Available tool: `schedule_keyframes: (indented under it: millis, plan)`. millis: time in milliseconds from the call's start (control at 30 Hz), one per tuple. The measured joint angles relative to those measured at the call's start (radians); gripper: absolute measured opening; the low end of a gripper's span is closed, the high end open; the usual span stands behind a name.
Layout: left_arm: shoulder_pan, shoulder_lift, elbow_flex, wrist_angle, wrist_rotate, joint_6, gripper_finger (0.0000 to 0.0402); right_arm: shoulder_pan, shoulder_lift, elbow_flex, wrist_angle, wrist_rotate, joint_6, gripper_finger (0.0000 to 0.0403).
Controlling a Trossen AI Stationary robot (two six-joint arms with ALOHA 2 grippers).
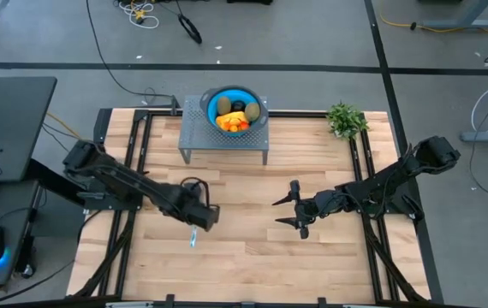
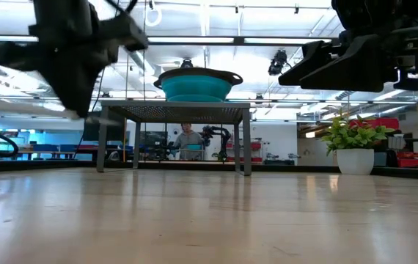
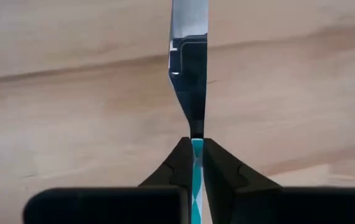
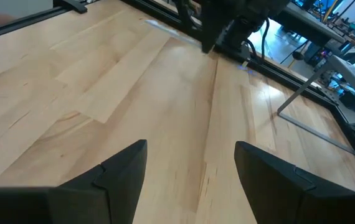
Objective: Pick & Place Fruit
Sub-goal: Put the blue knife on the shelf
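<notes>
The fruit point(image 1: 232, 118) lies in a blue bowl point(image 1: 212, 104) on a grey metal stand point(image 1: 194, 137) at the table's far middle: orange pieces, brownish-green ovals and a dark ball. My left gripper point(image 1: 198, 221) hangs over the left half of the table, pointing steeply down, shut on a knife point(image 3: 190, 37) with a silver blade and a teal handle. In the low view it point(image 2: 78, 81) is well above the tabletop. My right gripper point(image 1: 299, 210) stands open over the right half, nothing between its fingers point(image 4: 124, 171). My left gripper pinches the knife's teal handle point(image 3: 197, 163) between its two fingers point(image 3: 179, 163), coming from above and pointing steeply down. The handle shows edge-on in the gap and the silver blade point(image 3: 190, 25) runs out sideways past the fingertips. The knife is lifted clear of the wood.
A small green plant point(image 1: 345, 120) in a white pot point(image 2: 356, 160) stands at the far right corner. Black rails point(image 1: 138, 141) run along both sides of the table. Bare wood lies between the two grippers and toward the near edge. A person point(image 2: 188, 139) sits in the room beyond.
</notes>
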Motion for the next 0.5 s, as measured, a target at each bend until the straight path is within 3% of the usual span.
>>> schedule_keyframes:
  millis: [233, 500]
  plan:
    - [0.029, -0.128, 0.002, -0.019, -0.056, 0.026, 0.0030, 0.000, 0.000, 0.000, 0.000, 0.000, -0.002, 0.0254]
    - [0.039, -0.222, 0.002, -0.037, -0.186, 0.076, 0.0025, 0.000, 0.000, 0.000, -0.024, 0.000, 0.030, 0.0254]
